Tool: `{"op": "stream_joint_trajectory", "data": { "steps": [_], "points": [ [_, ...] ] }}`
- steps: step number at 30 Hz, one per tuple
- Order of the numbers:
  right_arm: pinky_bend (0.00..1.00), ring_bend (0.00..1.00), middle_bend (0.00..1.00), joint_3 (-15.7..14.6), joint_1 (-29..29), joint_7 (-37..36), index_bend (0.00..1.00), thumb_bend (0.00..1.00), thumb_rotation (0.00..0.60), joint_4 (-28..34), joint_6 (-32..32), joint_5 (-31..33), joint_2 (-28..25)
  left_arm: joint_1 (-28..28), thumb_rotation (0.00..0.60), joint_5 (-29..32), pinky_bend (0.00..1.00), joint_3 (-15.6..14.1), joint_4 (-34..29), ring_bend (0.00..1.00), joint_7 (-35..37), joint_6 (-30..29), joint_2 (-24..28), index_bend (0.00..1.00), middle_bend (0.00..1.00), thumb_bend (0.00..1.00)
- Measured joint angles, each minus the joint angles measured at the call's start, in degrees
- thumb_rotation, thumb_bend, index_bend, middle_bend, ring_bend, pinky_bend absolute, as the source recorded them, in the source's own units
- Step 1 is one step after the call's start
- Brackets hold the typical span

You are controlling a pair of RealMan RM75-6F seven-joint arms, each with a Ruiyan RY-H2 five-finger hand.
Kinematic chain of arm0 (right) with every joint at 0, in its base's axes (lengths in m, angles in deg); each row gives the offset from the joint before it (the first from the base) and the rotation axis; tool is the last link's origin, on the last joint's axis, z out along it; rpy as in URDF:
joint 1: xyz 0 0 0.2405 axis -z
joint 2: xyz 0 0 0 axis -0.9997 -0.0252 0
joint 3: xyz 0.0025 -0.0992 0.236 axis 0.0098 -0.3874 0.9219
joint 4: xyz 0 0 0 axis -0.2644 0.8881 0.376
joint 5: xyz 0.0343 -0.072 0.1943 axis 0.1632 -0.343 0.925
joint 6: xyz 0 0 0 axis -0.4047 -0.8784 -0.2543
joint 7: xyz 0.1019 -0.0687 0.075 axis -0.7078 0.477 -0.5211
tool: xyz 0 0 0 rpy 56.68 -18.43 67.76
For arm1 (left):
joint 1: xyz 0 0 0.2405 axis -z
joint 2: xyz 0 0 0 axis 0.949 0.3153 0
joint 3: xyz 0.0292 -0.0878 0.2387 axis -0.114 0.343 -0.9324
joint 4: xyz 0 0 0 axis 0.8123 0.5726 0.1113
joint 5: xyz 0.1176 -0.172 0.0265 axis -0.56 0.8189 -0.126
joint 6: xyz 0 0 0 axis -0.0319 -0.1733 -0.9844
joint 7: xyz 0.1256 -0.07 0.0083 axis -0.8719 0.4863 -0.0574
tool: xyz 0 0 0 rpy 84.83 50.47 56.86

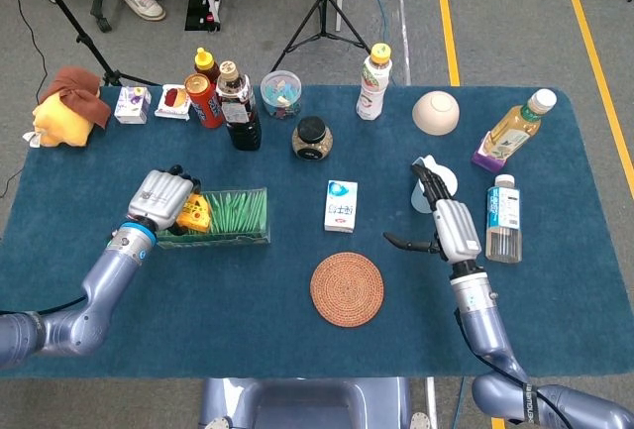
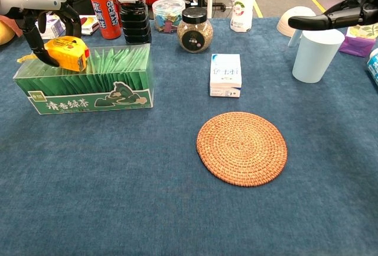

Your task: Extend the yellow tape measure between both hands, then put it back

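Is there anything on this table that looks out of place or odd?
Only one thing: the yellow tape measure sits tilted on top of the green tea box at its left end, with the left hand on it. The right hand hangs empty beside the cup. Nothing looks spilled or broken.

From my station I see a deep blue cloth over the table, a bright yellow tape measure, and a green tea box printed with white characters. The round mat is woven orange-brown, the cup pale blue, the small carton white with blue print. The left hand is silver-grey with black fingers.
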Motion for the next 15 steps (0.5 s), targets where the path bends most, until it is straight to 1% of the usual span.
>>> {"op": "stream_joint_trajectory", "data": {
  "steps": [2, 4, 6, 7, 11, 15],
  "points": [
    [0.25, 0.09, 0.09, 0.1, 0.0, -0.3, 0.00, 0.13, 0.346, 0.1, 0.0, 0.1, 0.0, -0.1, 0.600, 0.1, 0.27, 0.1, -0.2, 0.07, -0.2, 0.1, 0.1, 0.46, 0.27, 0.23],
    [0.25, 0.09, 0.09, 0.1, 0.0, -0.3, 0.00, 0.13, 0.342, 0.0, 0.1, 0.0, 0.0, -0.2, 0.600, 0.2, 0.24, 0.2, -0.4, 0.02, -0.3, 0.2, 0.2, 0.39, 0.19, 0.22],
    [0.25, 0.09, 0.08, 0.1, 0.0, -0.4, 0.00, 0.13, 0.344, 0.0, 0.0, -0.1, 0.0, -0.4, 0.600, 0.0, 0.22, 0.4, -0.4, 0.00, -0.4, 0.1, 0.3, 0.34, 0.14, 0.21],
    [0.25, 0.09, 0.08, 0.1, 0.0, -0.4, 0.00, 0.13, 0.345, 0.0, 0.1, -0.1, 0.1, -0.5, 0.600, -0.2, 0.20, 0.5, -0.5, 0.00, -0.4, -0.1, 0.4, 0.32, 0.12, 0.21],
    [0.25, 0.09, 0.08, 0.2, 0.0, -0.6, 0.00, 0.13, 0.344, 0.0, 0.4, -0.2, 0.2, -0.9, 0.600, -0.5, 0.18, 0.7, -0.9, 0.00, -0.5, -0.2, 0.7, 0.29, 0.08, 0.21],
    [0.25, 0.10, 0.08, 0.4, 0.0, -0.8, 0.00, 0.16, 0.347, 0.1, 0.6, -0.2, 0.3, -1.2, 0.600, -0.7, 0.13, 0.8, -1.1, 0.00, -0.6, -0.2, 0.8, 0.20, 0.02, 0.19]
  ]
}}
